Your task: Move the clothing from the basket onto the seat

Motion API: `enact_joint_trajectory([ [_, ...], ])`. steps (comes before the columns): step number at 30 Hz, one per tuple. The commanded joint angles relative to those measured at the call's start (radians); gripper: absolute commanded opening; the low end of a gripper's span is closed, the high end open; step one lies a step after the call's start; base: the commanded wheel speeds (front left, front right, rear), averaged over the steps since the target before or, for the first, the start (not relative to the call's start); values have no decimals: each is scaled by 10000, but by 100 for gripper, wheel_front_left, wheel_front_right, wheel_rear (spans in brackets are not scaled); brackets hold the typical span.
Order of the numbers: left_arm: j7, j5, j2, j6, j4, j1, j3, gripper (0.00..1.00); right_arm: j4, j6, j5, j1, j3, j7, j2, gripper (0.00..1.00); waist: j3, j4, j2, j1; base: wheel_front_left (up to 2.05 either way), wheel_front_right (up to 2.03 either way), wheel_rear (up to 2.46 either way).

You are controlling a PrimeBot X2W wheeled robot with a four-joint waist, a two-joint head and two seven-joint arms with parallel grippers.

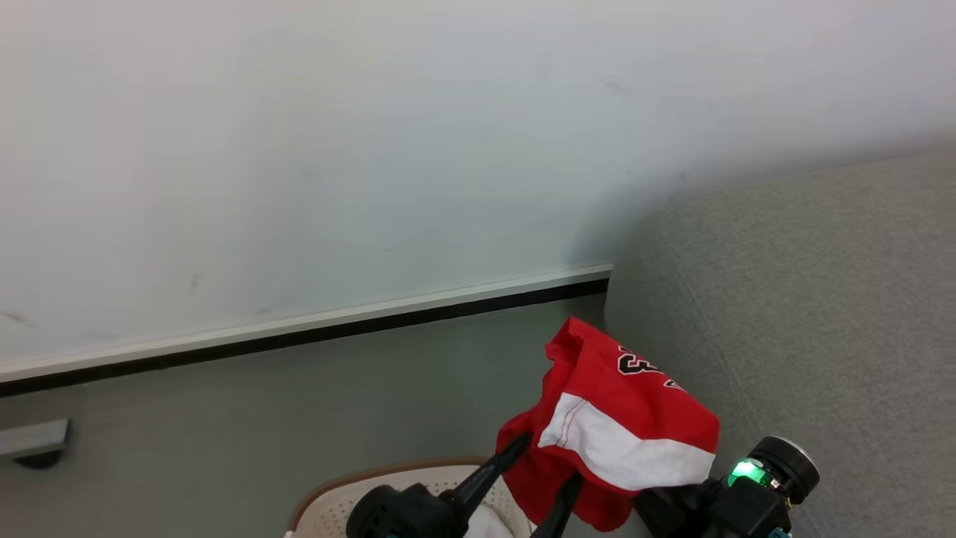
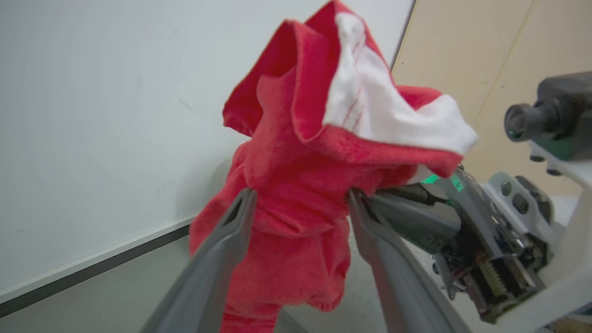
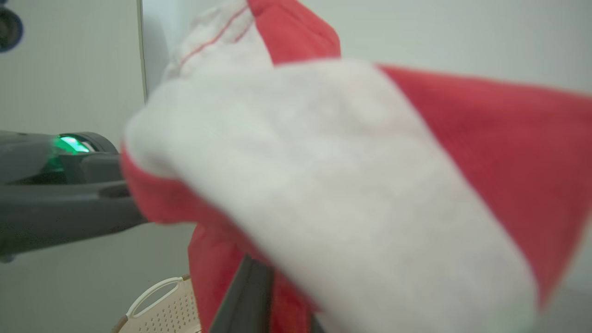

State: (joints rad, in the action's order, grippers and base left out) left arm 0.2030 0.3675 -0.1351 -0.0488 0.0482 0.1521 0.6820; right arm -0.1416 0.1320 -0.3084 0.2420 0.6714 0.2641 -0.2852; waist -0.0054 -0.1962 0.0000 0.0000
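Observation:
The clothing (image 1: 620, 418), a red garment with a white panel and part of a dark number, hangs bunched in the air beside the grey seat (image 1: 821, 314). My left gripper (image 1: 549, 461) is open, its two fingers standing on either side of the red cloth (image 2: 296, 222) without pinching it. My right gripper's body (image 1: 747, 497) sits under the garment's right end; its fingers (image 3: 249, 296) rise together into the cloth (image 3: 370, 185), shut on it. The cream basket (image 1: 328, 501) with a brown rim lies below at the bottom edge, and its handle (image 3: 152, 291) also shows.
A pale wall (image 1: 373, 149) with a white and black skirting board (image 1: 336, 325) runs behind. Grey floor (image 1: 261, 418) lies between the wall and the basket. A small grey block (image 1: 33, 441) sits at the far left. The seat's rounded side (image 1: 650, 314) is close behind the garment.

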Motion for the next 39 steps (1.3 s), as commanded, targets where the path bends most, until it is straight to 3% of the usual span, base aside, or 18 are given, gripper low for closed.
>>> enact_joint_trajectory([
  [1,43,-187,-90,54,20,-28,-54,100,32,-25,14,-144,-112,6,-48,0,63,-442,0,0,0,0,0],
  [15,100,-266,-194,162,89,258,4,100,213,-25,240,-553,-1195,5,-162,0,453,-2615,0,0,0,0,0],
  [25,14,-340,-211,151,127,536,121,100,432,-25,312,-602,-1666,5,-129,0,866,-2832,0,0,0,0,0],
  [30,-382,-562,-398,93,-41,1389,-25,100,832,-25,353,-88,-2373,4,188,0,2262,-2497,0,0,0,0,0],
  [39,-1674,-1605,-797,-319,-537,4750,-163,100,1505,-25,505,2244,-4062,3,1029,0,6273,-2037,0,0,0,0,0],
])
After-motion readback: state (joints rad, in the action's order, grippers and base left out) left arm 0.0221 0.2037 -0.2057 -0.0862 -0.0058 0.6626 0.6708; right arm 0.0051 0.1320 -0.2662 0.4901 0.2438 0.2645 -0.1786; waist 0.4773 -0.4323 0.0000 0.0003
